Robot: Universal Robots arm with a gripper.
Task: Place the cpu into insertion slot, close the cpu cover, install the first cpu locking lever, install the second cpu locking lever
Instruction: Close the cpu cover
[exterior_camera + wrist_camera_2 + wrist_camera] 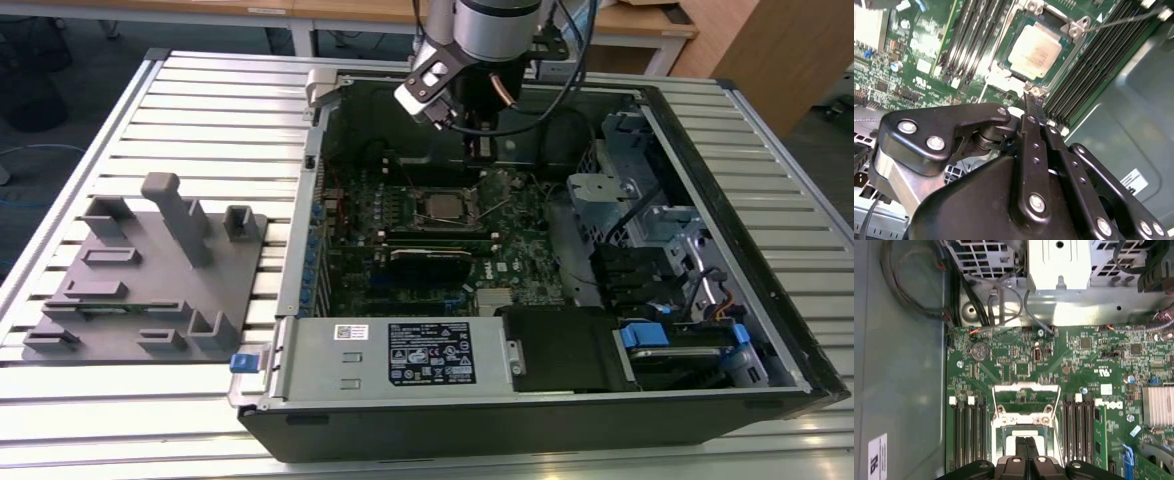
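Observation:
The cpu (1035, 50), a dull silver square, lies seated in the insertion slot (1066, 55) on the green board; it is also in the exterior view (441, 205). In the first wrist view the cpu cover (1026, 386), a silver frame with a window, looks tilted up off the socket just beyond my fingertips. A thin locking lever wire (1119, 17) sticks out from one socket corner. My gripper (1026, 442) (1030, 100) hangs low over the socket's edge, shut, with nothing seen between its fingers. From outside, the gripper (481, 155) reaches down into the open case.
Black memory slots (968, 435) flank the socket on both sides. A pale finned heatsink (1157, 405) and a metal drive cage (627, 200) stand nearby, with cables (909, 285) on the case floor. The power supply box (400, 355) closes the near end. A grey fixture block (147, 270) rests on the table.

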